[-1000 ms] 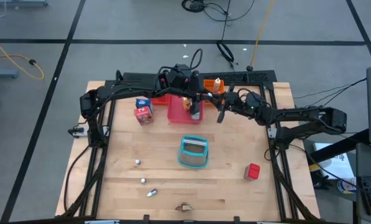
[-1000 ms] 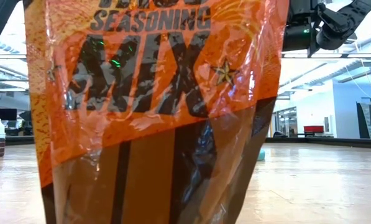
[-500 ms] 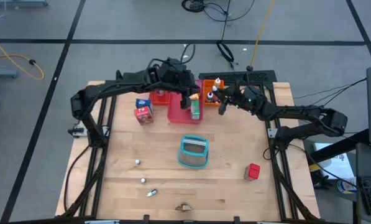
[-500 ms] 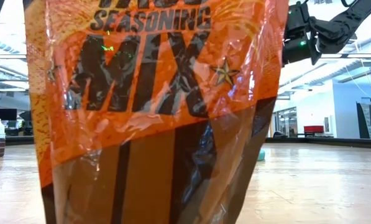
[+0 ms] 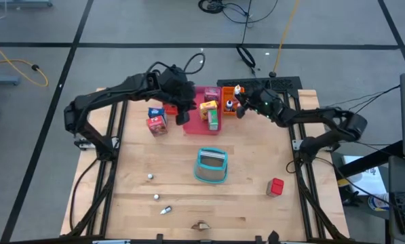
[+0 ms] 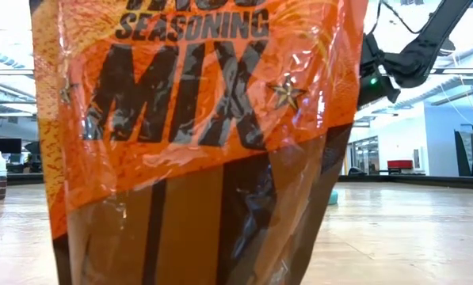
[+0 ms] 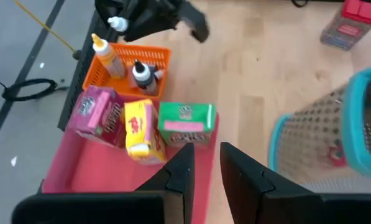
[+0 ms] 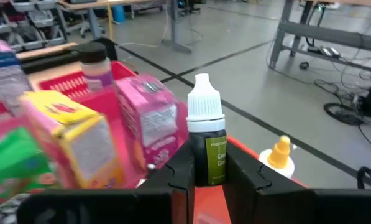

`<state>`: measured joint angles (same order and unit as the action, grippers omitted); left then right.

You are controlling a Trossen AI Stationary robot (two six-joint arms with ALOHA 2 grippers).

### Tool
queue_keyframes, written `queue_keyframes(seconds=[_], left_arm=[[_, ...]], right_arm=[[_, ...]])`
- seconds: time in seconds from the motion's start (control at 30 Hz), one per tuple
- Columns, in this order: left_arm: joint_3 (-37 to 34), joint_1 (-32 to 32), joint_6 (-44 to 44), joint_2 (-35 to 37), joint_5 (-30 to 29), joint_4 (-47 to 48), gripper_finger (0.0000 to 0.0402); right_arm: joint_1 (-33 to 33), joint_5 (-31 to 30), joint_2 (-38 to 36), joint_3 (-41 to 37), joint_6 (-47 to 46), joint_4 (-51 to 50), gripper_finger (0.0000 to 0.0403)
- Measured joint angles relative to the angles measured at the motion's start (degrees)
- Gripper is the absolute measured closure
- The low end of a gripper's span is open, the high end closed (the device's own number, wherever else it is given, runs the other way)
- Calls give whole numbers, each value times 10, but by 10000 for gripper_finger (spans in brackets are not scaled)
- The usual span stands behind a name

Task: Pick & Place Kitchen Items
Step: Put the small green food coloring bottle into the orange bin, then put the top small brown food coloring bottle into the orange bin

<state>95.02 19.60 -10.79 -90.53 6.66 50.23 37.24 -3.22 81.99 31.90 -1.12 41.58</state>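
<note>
Right gripper (image 8: pixel 207 177) holds a small bottle (image 8: pixel 207 146) over the orange tray (image 5: pixel 230 105); next, lower and release. Left gripper (image 7: pixel 204 165), fingers narrowly apart, is empty.

Teal perforated basket (image 5: pixel 211 166) mid-table, upright. Pink tray (image 5: pixel 194 122) and orange basket (image 7: pixel 158 56) adjoining at far edge. Orange seasoning-mix packet (image 6: pixel 196 119) fills low view.

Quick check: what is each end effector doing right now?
Left end effector: open, empty, above the pink rectangular tray.
Right end effector: shut on the small dark dropper bottle with white cap.
</note>
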Motion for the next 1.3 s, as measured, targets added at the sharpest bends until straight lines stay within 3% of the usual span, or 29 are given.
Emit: queue_keyframes(seconds=[0.27,0.87,1.03,1.3], left_arm=[[-50,-32,18,31,-28,11,325],[-400,-102,168,253,-74,-155,325],[-449,-137,221,301,-71,-147,325],[-496,-231,265,313,-68,-103,325]], right_arm=[[18,4,63,0,-14,39,347],[18,3,66,0,-13,58,241],[17,3,66,0,-13,64,230],[16,4,66,0,-19,66,230]])
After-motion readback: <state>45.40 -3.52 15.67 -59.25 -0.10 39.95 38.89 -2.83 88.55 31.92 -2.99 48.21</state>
